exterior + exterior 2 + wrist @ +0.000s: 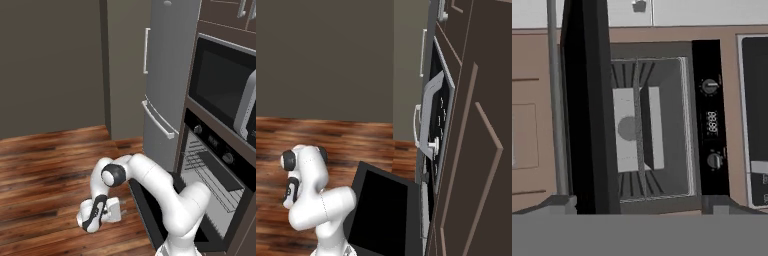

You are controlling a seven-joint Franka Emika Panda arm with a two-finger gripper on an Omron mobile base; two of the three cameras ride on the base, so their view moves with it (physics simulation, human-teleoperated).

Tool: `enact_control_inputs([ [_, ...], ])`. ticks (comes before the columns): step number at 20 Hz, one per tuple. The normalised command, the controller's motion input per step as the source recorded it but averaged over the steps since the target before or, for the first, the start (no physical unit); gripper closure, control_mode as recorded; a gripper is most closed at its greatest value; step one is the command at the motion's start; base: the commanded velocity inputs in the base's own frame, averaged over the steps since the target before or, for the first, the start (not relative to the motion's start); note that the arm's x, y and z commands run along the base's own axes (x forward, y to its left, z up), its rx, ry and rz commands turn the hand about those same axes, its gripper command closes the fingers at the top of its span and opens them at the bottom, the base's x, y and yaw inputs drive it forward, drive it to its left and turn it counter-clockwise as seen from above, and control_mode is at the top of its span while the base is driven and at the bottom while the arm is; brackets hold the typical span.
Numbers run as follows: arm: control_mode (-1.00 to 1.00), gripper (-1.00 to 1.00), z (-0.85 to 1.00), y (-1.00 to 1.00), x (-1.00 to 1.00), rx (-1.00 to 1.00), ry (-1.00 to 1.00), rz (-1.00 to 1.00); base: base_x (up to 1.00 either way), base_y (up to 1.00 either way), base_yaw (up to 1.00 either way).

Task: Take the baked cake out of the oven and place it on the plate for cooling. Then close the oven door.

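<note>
Oven point(652, 125) display digits point(711, 122) blurred, unreadable; oven door point(383, 212) down.

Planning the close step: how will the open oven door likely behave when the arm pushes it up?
The oven door looks like a wide rigid glass-fronted slab, so probably stiff, not flexing. It lies dropped open from the oven, so it should likely swing upward rather than slide. The smooth black face may be slippery; the silver bar handle seems the surer contact.
</note>
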Motion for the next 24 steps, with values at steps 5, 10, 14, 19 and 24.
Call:
enact_control_inputs([
  [5,-1.0,-1.0,-0.52,0.0,0.14,0.0,0.1,0.0,0.0,0.0,0.0],
  [10,-1.0,-1.0,-0.43,0.0,0.14,0.0,0.1,0.0,0.0,0.0,0.0],
  [14,-1.0,-1.0,-0.46,0.0,0.13,0.0,0.11,0.0,0.0,0.0,0.0],
  [19,-1.0,-1.0,-0.51,0.07,0.15,0.0,0.12,0.0,0.0,0.0,0.0],
  [24,-1.0,-1.0,-0.49,0.0,0.14,0.0,0.07,0.0,0.0,0.0,0.0],
])
